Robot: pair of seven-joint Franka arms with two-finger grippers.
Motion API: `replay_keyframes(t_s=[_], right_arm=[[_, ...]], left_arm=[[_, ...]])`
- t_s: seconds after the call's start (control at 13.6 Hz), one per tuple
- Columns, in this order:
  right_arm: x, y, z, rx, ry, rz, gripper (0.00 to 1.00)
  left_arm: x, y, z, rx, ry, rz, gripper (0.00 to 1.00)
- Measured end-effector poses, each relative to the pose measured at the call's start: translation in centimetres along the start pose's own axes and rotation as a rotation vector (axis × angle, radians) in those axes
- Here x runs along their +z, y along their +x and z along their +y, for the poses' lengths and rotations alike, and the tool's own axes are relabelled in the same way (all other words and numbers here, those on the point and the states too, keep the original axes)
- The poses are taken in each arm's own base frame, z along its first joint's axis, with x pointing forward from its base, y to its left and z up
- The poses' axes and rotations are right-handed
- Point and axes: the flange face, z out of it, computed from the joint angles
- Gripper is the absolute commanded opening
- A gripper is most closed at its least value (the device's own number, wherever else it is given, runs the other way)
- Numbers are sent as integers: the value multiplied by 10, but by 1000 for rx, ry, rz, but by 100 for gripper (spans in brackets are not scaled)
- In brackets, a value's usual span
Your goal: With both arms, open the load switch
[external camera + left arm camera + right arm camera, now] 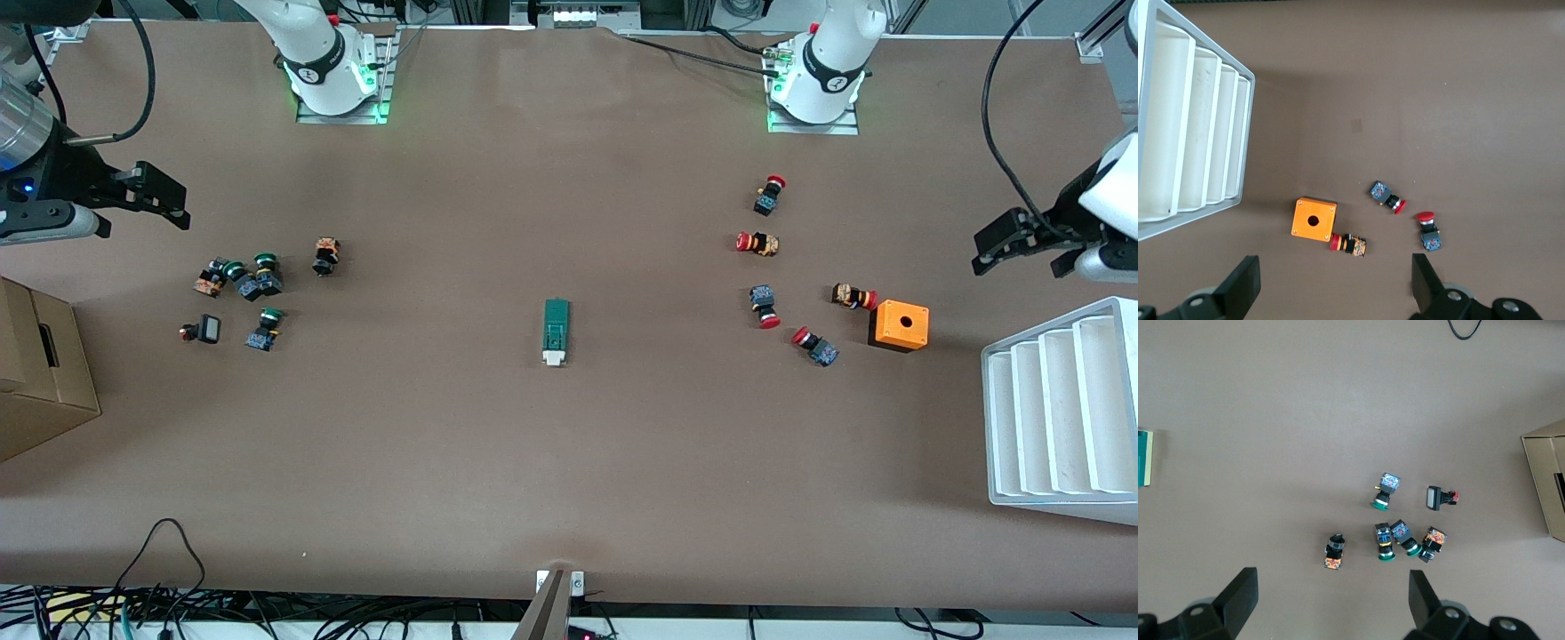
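Observation:
The load switch, a narrow dark-green block with a white end, lies flat in the middle of the table, its white end nearer the front camera. Only its edge shows in the right wrist view. My left gripper hangs open and empty over the table at the left arm's end, close to the orange box. At the right arm's end my right gripper is also open and empty, over the table beside the green-capped buttons. Both grippers are well away from the switch.
Several red-capped push buttons and an orange box with a hole lie toward the left arm's end, next to a white ribbed rack. Green-capped buttons and a cardboard box sit toward the right arm's end.

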Motion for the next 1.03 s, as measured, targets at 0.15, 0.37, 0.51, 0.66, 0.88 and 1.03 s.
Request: replay_keyframes(t_s=[0.15,0.37,0.51,0.66,0.88,1.03], right_arm=[[0,0,0,0,0,0,100],[0,0,0,0,-1,0,100],[0,0,0,0,-1,0,100],[0,0,0,0,-1,0,100],[0,0,0,0,-1,0,100],[0,0,1,1,-2,0,100]], left_arm=[[-1,-2,0,0,0,-5,100],[0,-4,1,-1,-1,-17,100],[-1,-4,6,4,-2,-18,100],[-1,-4,10,4,-2,-18,100],[-1,-4,12,6,-3,-18,100],[0,-4,16,14,-4,-21,100]])
